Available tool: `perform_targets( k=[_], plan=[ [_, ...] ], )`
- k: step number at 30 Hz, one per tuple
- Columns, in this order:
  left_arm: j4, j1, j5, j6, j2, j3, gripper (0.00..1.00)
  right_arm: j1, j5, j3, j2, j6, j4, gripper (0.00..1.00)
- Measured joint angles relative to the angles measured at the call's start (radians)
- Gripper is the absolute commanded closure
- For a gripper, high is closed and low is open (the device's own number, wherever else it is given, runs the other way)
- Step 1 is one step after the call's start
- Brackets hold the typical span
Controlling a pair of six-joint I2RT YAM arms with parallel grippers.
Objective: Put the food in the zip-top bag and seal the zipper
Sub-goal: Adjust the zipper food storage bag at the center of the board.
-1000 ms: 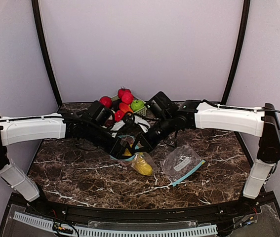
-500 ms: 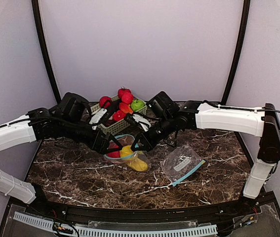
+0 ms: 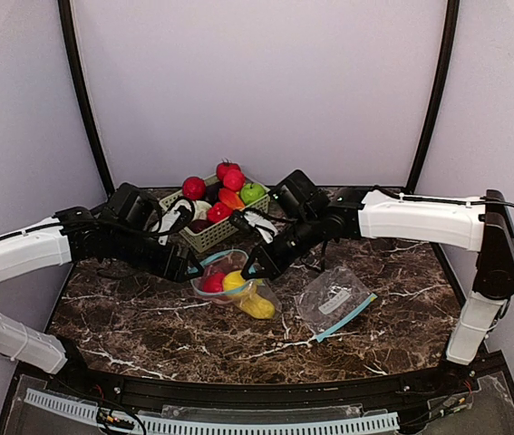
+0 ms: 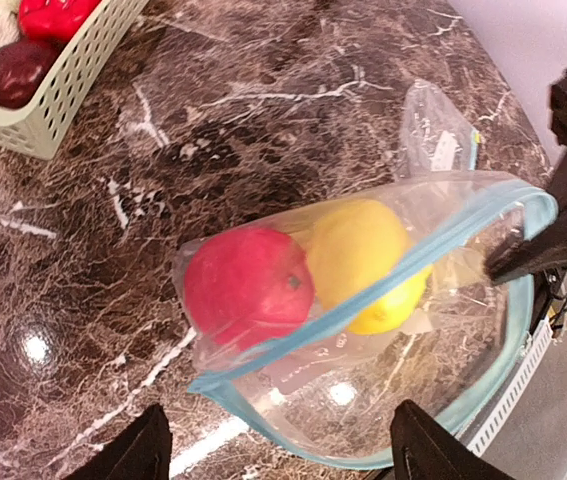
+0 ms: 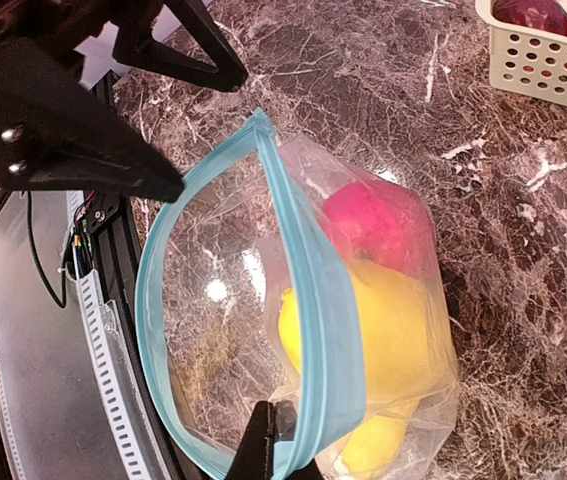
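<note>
A: Where is the food right now?

B: Three pieces are inside the zip-top bag (image 3: pixel 235 281): a red fruit (image 4: pixel 248 285) and two yellow fruits (image 4: pixel 363 255), pressed together at its closed end. The bag lies on the desk (image 3: pixel 148 326), just in front of the basket (image 3: pixel 204 237). The other pieces are piled in that basket.

A: Why does the mouth gape like that?

B: My right pincer (image 5: pixel 278 445) is clamped on the blue zipper rim (image 5: pixel 308 330) and holds it up. That makes the opening stand as a wide loop facing my other arm, ready for loading.

A: And the left?

B: The left pincer (image 4: pixel 281 415) hangs over the mouth, jaws spread wide, carrying nothing. One fingertip sits right by the far side of the rim, but I cannot tell whether it touches.

A: Sealed yet?

B: No, the zipper is fully apart. I judge there is more to load first. A spare bag (image 3: pixel 334 299) lies flat to the right, apart from all this.
</note>
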Motion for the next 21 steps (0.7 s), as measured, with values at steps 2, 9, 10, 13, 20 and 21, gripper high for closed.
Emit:
perform_targets(
  k=[2, 9, 10, 13, 20, 21],
  plan=[
    [0.012, 0.022, 0.000, -0.010, 0.024, -0.018, 0.35, 0.000, 0.000, -0.005, 0.000, 0.002, 0.001, 1.00],
    [0.103, 0.054, 0.044, -0.046, 0.067, -0.042, 0.48, 0.000, 0.000, -0.020, -0.003, 0.006, 0.004, 1.00],
    [0.114, 0.054, 0.052, -0.053, 0.073, -0.044, 0.51, 0.000, 0.000, -0.023, -0.004, 0.006, 0.004, 1.00],
    [0.143, 0.054, 0.077, -0.061, 0.092, -0.055, 0.53, 0.000, 0.001, -0.026, -0.008, 0.006, 0.006, 1.00],
    [0.155, 0.054, 0.111, -0.087, 0.109, -0.069, 0.87, -0.001, 0.015, -0.029, -0.016, 0.010, 0.006, 1.00],
    [0.156, 0.054, 0.113, -0.083, 0.108, -0.069, 0.95, -0.002, 0.018, -0.029, -0.016, 0.012, 0.006, 1.00]
  ],
)
